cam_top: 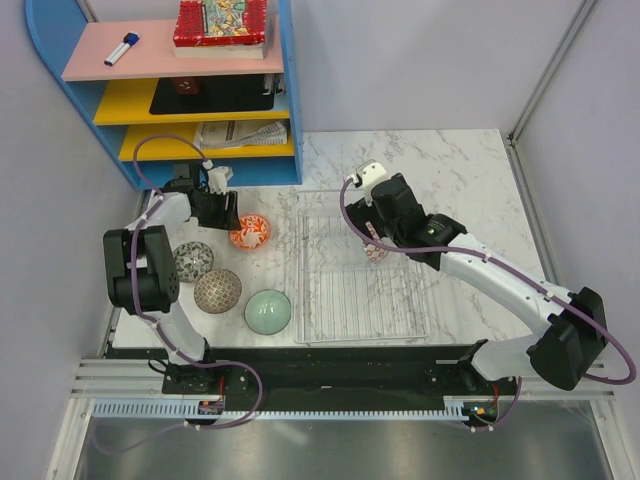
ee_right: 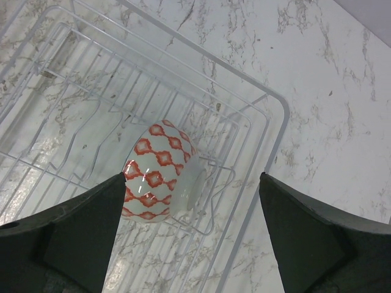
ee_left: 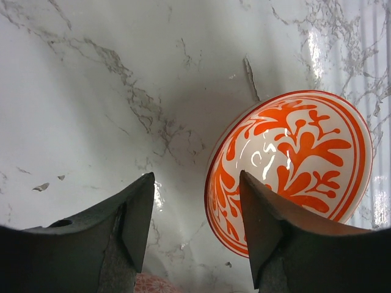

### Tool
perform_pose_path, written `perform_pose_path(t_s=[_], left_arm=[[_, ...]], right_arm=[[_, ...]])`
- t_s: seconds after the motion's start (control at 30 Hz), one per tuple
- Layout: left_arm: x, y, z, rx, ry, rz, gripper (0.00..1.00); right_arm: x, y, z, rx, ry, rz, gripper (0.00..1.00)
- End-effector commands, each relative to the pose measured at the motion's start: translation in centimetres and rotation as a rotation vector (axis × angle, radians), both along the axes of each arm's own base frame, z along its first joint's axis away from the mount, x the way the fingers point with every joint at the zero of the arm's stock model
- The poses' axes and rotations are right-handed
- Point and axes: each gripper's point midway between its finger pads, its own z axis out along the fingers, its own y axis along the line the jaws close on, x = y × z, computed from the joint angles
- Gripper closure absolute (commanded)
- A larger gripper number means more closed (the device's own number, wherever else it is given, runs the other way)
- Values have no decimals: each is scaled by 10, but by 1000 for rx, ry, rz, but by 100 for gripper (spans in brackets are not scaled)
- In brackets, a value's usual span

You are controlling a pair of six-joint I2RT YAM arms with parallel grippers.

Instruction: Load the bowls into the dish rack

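On the left of the table [cam_top: 470, 170], we saw the left gripper [ee_left: 195, 177] part-open, jaws astride the rim of the orange-red floral bowl [ee_left: 293, 159]. Farther right, the right gripper [ee_right: 193, 177] gaped wide above the red-and-white patterned bowl [ee_right: 156, 174] lying in the dish rack [cam_top: 395, 290].

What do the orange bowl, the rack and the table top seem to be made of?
Table top: marble or marble-look laminate; white, grey-veined, shiny.
Orange bowl: probably glazed ceramic; glossy, with sharp highlights over the painted pattern.
Rack: clear plastic or thin coated wire, hard to tell; the surface below shows through its slim bars.
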Motion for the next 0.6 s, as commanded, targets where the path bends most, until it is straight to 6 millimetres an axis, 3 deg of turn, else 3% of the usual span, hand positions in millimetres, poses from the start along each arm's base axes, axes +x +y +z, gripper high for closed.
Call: perform_pose_path(t_s=[0.0, 0.1, 0.3, 0.43, 0.57], left_arm=[[8, -6, 6, 0, -20, -48, 36], [7, -9, 2, 2, -6, -60, 40], [5, -17, -7, -2, 22, -81, 63], [6, -23, -12, -2, 40, -92, 98], [7, -23, -13, 6, 38, -107, 98]], right_arm=[[6, -8, 18, 24, -69, -41, 3], [7, -6, 22, 39, -75, -39, 3], [8, -1, 28, 78, -72, -34, 3], [1, 12, 28, 106, -42, 59, 3], [0, 15, 39, 196, -17, 150, 3]])
